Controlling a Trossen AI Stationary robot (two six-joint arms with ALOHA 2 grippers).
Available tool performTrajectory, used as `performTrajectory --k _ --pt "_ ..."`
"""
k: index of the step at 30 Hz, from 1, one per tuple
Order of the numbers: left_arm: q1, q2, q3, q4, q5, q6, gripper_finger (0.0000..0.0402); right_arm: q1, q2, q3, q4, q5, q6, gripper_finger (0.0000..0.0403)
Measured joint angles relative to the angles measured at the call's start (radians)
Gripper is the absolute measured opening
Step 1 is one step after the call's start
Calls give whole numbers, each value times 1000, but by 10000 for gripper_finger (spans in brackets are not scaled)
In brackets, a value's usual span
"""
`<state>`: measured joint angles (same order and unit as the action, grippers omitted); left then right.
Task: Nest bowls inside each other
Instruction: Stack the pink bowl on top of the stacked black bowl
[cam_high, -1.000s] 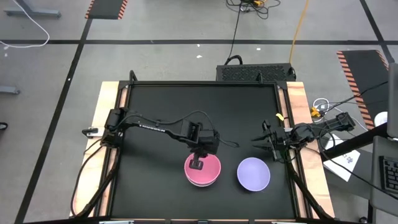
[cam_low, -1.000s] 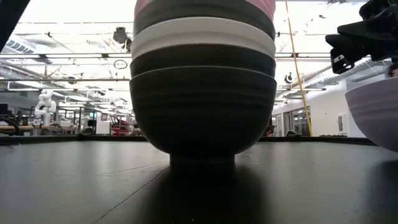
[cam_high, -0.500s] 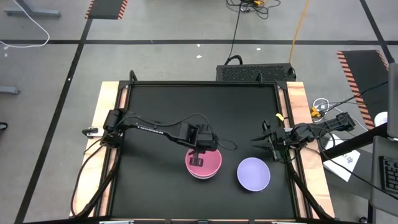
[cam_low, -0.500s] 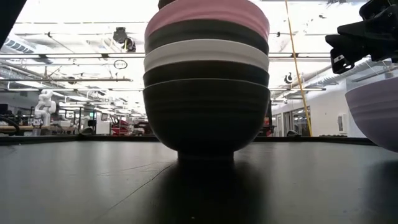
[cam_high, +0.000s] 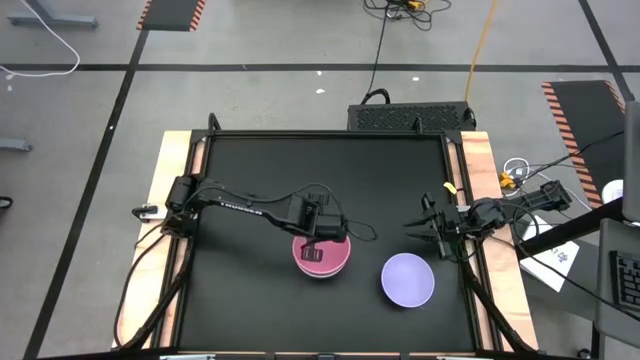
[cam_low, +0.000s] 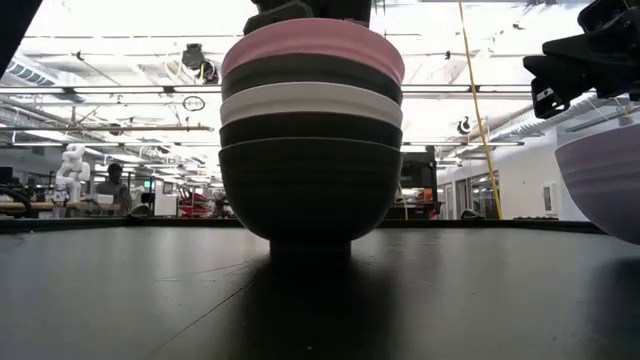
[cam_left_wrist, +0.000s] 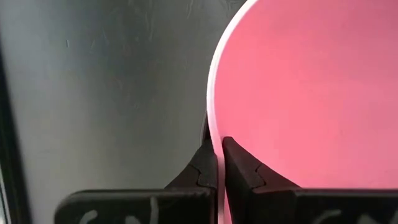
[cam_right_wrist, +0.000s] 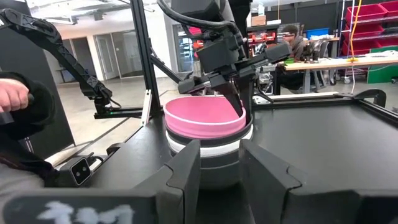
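At the centre of the black table (cam_high: 250, 180), your left gripper (cam_high: 318, 247) is pinching the rim of the pink bowl (cam_high: 322, 255), clenched, atop the nested stack (cam_low: 311, 140). The lavender bowl (cam_high: 408, 279) is sitting alone at lower right. Your right gripper (cam_high: 425, 228) is hovering part open, holding nothing, at the right edge. Behind, a bright workshop is showing a seated person (cam_low: 114, 186).
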<state>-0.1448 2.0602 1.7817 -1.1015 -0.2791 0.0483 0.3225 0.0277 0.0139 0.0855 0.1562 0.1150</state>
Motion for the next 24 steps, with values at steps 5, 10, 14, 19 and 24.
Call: performTrajectory --k 5,10,14,19,24 --pt "-2 0 0 -5 -41 -10 6 0 0 0 0 0 0 105" --pt "8 0 0 -5 -52 -5 6 0 0 0 0 0 0 105" --pt "26 0 0 -8 -71 -2 6 0 0 0 -2 0 3 105" --pt "53 0 0 -8 -67 6 6 0 0 0 -11 0 3 105" --pt "54 0 -1 2 -63 12 6 0 0 0 -20 0 4 105"
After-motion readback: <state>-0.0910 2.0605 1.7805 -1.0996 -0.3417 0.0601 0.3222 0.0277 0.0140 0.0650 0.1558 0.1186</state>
